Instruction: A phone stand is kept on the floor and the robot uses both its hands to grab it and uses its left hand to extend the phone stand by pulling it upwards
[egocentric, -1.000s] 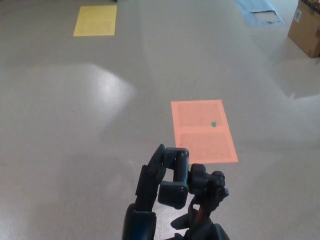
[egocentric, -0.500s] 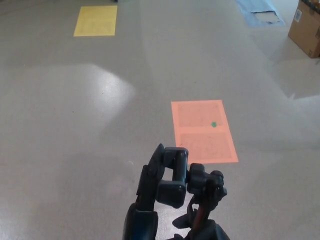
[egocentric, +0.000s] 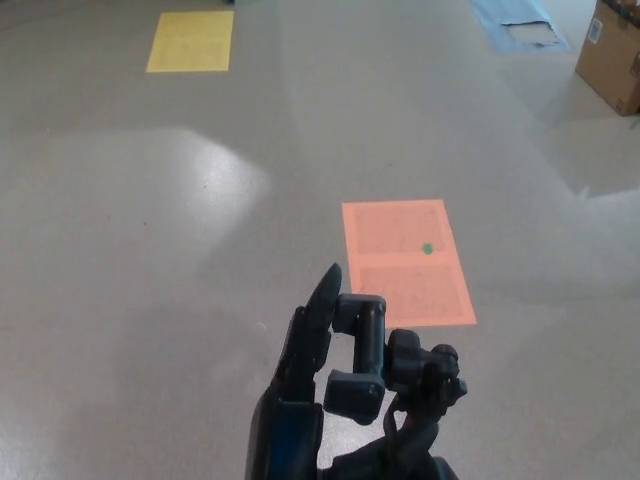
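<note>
The robot's left hand is reaching up from the bottom of the picture, and its fingers are open beside a black thing at the bottom middle. That black thing looks like the top of the phone stand, but it is dark and hard to tell from the hand. The right hand is not showing as its own shape, so I cannot tell what it is doing. An orange sheet with a small green dot is lying on the grey floor just behind the hand. A yellow sheet is lying far back, and a cardboard box is sitting in the far right corner
</note>
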